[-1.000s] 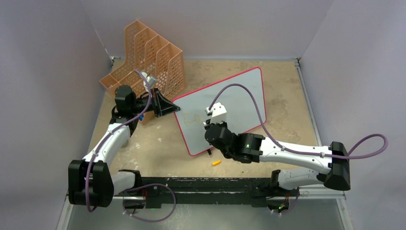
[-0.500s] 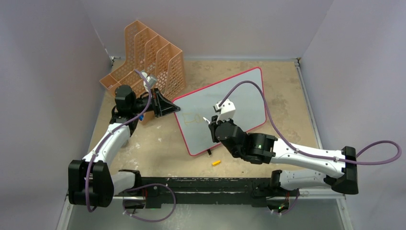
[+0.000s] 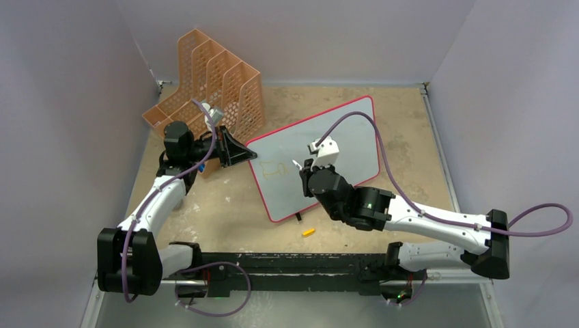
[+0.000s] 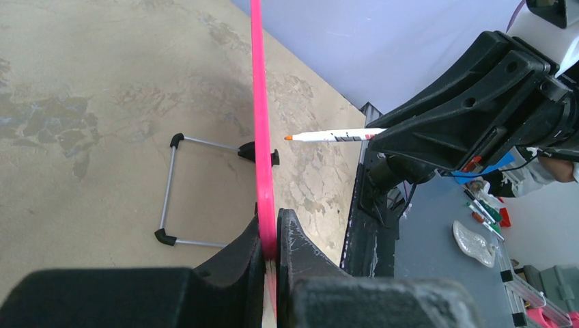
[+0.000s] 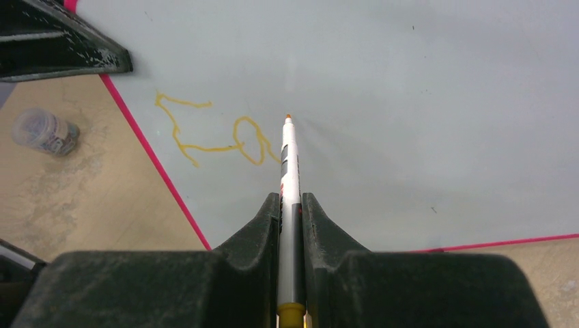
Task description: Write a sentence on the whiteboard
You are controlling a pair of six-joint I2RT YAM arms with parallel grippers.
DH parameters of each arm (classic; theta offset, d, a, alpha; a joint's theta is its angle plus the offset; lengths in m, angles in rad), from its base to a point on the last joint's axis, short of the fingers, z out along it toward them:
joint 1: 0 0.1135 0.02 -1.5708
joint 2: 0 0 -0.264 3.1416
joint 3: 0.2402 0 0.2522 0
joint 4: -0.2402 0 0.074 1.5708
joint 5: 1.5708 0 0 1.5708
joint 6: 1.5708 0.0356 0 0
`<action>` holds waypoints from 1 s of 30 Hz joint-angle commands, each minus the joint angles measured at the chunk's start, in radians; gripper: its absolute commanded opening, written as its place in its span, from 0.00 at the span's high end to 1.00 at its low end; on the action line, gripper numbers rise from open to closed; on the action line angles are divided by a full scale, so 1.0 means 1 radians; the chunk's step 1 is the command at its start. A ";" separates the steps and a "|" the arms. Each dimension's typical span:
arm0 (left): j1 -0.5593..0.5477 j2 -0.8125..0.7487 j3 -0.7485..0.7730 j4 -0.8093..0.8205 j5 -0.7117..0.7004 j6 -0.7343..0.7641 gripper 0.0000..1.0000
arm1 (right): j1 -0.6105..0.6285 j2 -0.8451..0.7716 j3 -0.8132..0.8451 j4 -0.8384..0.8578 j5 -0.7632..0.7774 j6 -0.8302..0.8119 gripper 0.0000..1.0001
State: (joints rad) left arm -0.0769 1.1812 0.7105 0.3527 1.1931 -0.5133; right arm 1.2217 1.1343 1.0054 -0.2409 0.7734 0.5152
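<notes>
Stained tan worktop (image 3: 410, 137) is carrying an orange perforated file rack (image 3: 205, 75) rear left. The whiteboard (image 3: 283, 195) is standing centre, and a small orange cap (image 3: 308, 232) is lying near the front.

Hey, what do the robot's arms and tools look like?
The left arm and right arm have white shells, black joints and purple cables. The right one shows a green light. The left tool and right tool have black wedge-shaped fingers.

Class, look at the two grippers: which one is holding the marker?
The right gripper, shut around the white, orange-tipped marker; the left gripper instead clamps the pink edge of the whiteboard.
</notes>
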 commanded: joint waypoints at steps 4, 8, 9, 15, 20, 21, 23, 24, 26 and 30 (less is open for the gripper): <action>-0.001 0.003 0.034 0.022 0.048 0.048 1.00 | -0.013 0.003 0.001 0.085 0.029 -0.032 1.00; -0.001 0.003 0.033 0.023 0.048 0.048 1.00 | -0.015 0.000 -0.001 0.098 0.030 -0.035 1.00; -0.001 0.004 0.035 0.023 0.048 0.049 1.00 | -0.016 0.000 -0.001 0.099 0.030 -0.036 1.00; -0.001 0.002 0.035 0.023 0.048 0.048 1.00 | -0.017 0.009 -0.001 0.111 0.023 -0.042 1.00; -0.001 0.000 0.035 0.023 0.048 0.048 1.00 | -0.021 0.018 0.004 0.124 0.009 -0.052 1.00; -0.001 0.000 0.035 0.023 0.048 0.048 1.00 | -0.021 0.021 0.005 0.124 0.004 -0.053 1.00; -0.001 0.000 0.035 0.023 0.049 0.048 1.00 | -0.022 0.027 0.008 0.124 -0.002 -0.055 1.00; -0.001 0.000 0.035 0.023 0.049 0.048 1.00 | -0.022 0.030 0.008 0.124 -0.004 -0.055 1.00; -0.001 0.000 0.035 0.023 0.048 0.048 1.00 | -0.022 0.033 0.008 0.124 -0.007 -0.056 1.00; -0.001 0.000 0.035 0.023 0.049 0.048 1.00 | -0.024 0.038 0.009 0.120 -0.012 -0.055 1.00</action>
State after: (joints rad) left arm -0.0769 1.1812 0.7105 0.3527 1.1938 -0.5129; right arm 1.2030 1.1751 1.0054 -0.1593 0.7631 0.4702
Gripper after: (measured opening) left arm 0.032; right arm 0.146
